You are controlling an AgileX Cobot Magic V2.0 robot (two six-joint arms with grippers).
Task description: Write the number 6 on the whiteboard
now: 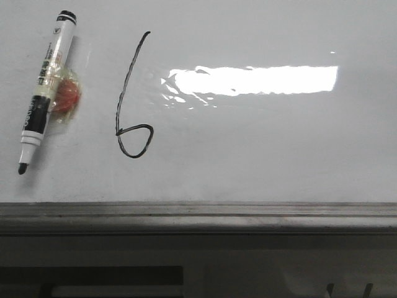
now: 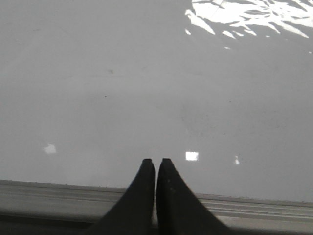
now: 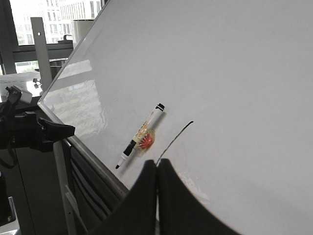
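- Left gripper (image 2: 156,164): both black fingers are pressed together at the tips with only a hairline seam between them; nothing is held. The tips reach past the grey metal rail (image 2: 58,193) at the board's lower edge and point toward bare board surface.
- Right gripper (image 3: 157,166): both black fingers are likewise pressed together, empty. In the right wrist view they cover the lower part of the drawn digit.
- Whiteboard (image 1: 279,155): glossy white-grey surface that fills most of the front view, with a bright rectangular light reflection (image 1: 254,79) in its upper middle. The rail runs across the full width beneath it.
- Number 6 (image 1: 132,99): drawn in thin black line on the left-centre of the board. A long slanted stem descends to a small closed loop at the base. The digit lies left of the reflection and well above the rail.
- Marker (image 1: 44,90): lies flat against the board to the left of the digit, apart from it, tilted slightly, uncapped black tip lowest. The barrel is white with a black grip section and black end.
- Orange-red piece (image 1: 67,96): a small orange-red object in clear wrapping touches the marker's mid-barrel on the side facing the digit.
- Neither gripper appears in the front view.
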